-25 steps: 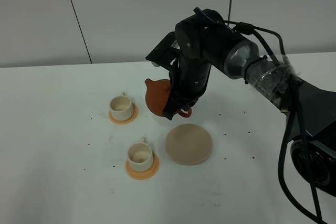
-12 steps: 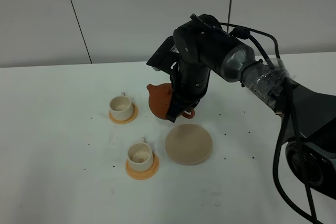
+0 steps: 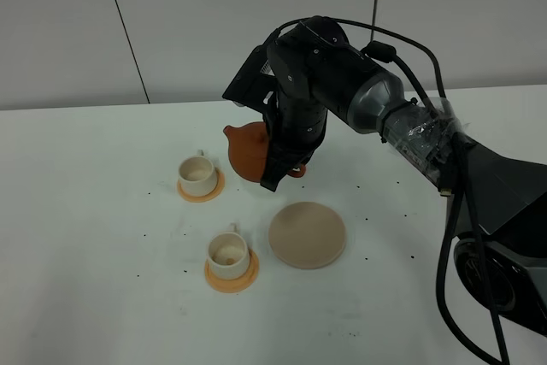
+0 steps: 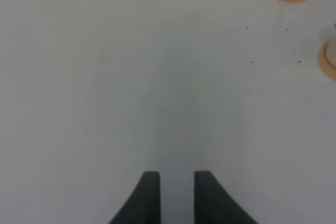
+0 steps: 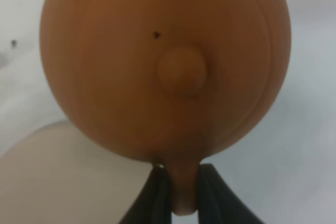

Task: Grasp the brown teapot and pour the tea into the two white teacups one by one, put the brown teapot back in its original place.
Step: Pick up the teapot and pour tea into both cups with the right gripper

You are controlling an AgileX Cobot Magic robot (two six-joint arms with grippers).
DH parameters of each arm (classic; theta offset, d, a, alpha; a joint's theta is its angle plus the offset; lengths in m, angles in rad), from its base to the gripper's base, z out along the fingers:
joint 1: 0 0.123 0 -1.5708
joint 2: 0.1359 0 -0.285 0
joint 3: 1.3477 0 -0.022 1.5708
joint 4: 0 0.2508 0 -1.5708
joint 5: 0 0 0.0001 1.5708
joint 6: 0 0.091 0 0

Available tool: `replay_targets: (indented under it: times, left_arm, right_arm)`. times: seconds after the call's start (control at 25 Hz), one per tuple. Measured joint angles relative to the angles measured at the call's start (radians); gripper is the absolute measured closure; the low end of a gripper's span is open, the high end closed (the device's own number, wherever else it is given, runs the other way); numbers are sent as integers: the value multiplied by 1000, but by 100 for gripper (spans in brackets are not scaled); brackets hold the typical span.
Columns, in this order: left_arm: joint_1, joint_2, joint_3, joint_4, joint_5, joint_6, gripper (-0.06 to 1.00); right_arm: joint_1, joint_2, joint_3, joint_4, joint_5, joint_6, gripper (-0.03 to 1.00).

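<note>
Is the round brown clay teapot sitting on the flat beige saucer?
No, the right gripper holds the teapot by its handle in the air, and the saucer lies bare.

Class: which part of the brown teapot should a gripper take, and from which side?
The loop handle, from the side opposite the spout: the brown teapot's round body looks too wide, the handle thin. The right gripper pinches it there.

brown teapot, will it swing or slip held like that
Probably rigid clay, no flex. The right gripper pinches only the thin handle of the brown teapot, so the round body could pivot. Its knobbed lid may slide when tipped.
</note>
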Motion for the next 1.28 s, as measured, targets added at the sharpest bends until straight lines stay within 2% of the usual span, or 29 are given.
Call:
replay_targets:
  times: [1.0, 1.28]
  left_arm:
    - [0, 0, 0, 0, 0, 0, 71]
    - [0, 0, 0, 0, 0, 0, 71]
  right_arm:
    - [1, 44, 0, -54, -166, -20, 87]
    - [35, 44, 0, -150, -212, -27, 87]
